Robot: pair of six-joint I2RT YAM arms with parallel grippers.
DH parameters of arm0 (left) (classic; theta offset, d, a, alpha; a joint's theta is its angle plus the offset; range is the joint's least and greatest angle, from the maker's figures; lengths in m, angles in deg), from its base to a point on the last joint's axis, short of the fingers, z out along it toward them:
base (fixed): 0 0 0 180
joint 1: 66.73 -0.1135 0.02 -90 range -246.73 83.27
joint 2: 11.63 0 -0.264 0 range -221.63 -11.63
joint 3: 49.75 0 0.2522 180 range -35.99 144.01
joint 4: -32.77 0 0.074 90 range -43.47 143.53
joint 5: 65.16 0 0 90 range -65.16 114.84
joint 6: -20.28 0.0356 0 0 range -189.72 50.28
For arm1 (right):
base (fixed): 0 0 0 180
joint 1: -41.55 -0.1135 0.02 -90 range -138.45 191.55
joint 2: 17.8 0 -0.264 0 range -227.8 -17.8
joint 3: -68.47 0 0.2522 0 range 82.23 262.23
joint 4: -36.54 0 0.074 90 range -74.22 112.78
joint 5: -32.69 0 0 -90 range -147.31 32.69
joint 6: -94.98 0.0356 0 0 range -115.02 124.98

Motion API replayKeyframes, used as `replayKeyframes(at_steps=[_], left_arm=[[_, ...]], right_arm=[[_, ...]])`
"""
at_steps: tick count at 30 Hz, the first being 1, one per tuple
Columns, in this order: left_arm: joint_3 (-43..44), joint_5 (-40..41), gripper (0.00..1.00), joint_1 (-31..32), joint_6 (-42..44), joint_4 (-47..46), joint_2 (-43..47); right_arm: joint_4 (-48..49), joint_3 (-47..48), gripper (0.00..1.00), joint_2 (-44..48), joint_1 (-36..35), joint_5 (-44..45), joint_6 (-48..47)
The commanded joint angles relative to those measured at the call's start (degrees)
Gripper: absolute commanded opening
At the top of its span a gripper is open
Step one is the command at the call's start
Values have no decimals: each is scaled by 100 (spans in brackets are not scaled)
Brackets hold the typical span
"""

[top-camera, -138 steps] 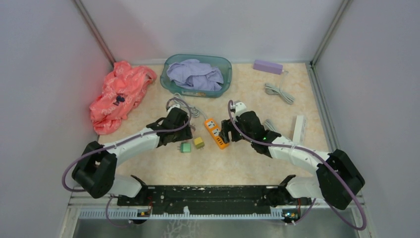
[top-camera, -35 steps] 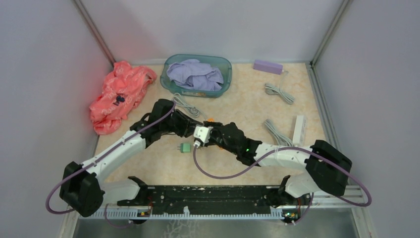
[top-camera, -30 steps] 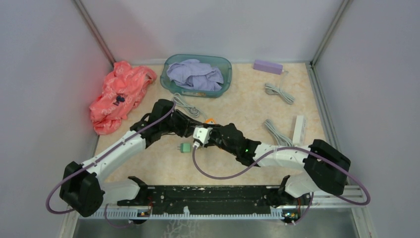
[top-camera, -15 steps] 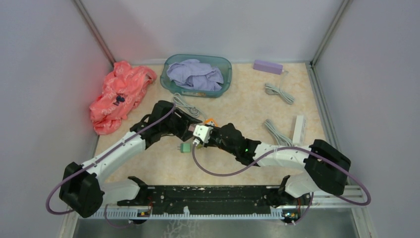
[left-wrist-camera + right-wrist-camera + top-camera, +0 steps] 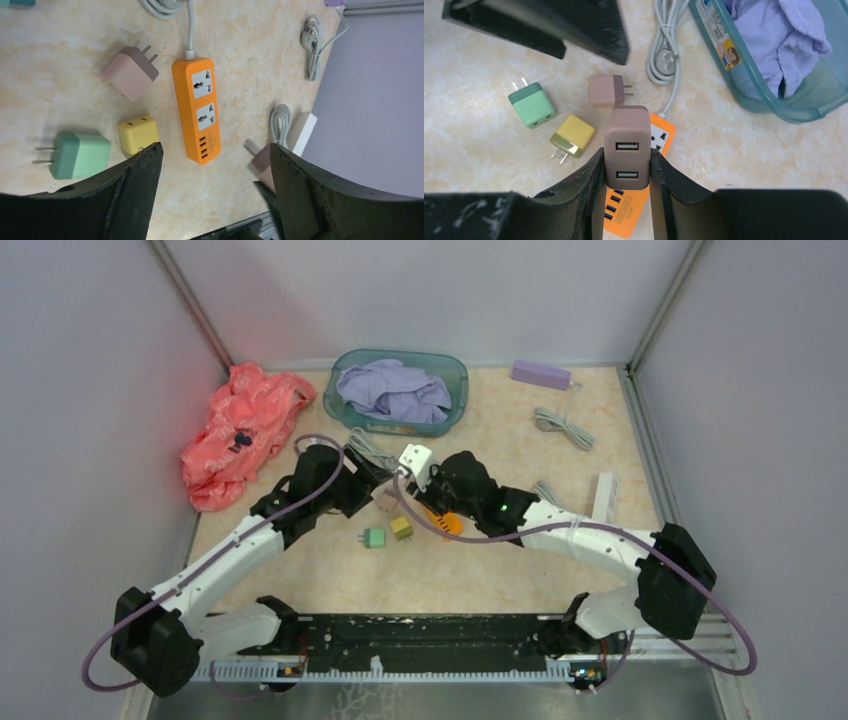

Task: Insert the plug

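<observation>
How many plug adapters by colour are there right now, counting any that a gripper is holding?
Pink: 2, a loose pink adapter and a held pink adapter in the right gripper
Green: 1, green adapter
Yellow: 1, yellow adapter
Total: 4

Top view, frame centre: orange plastic power strip [image 5: 447,521], yellow cube adapter [image 5: 402,528] just left of it, green block adapter [image 5: 374,538] left again, small pink adapter [image 5: 385,502] above those two. Teal plastic basket [image 5: 400,426] upper centre, lilac cloth [image 5: 393,390] in it; coral cloth heap [image 5: 240,430] upper left. Mauve two-port charger plug [image 5: 626,145], between the right gripper [image 5: 626,170] fingers, hangs over the strip.
</observation>
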Motion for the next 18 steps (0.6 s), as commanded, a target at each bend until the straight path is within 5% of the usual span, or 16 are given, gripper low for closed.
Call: replayKeyframes(at_steps=[1,18], left_arm=[[-260,133,84,-34,1229,-570,98],[-166,-898,76,-23,1885,-1842,-1207]], right_arm=[[-1045,833,0,-55,372,-267,757],[-2960,2428,0,-1172,1332,-504,1859]])
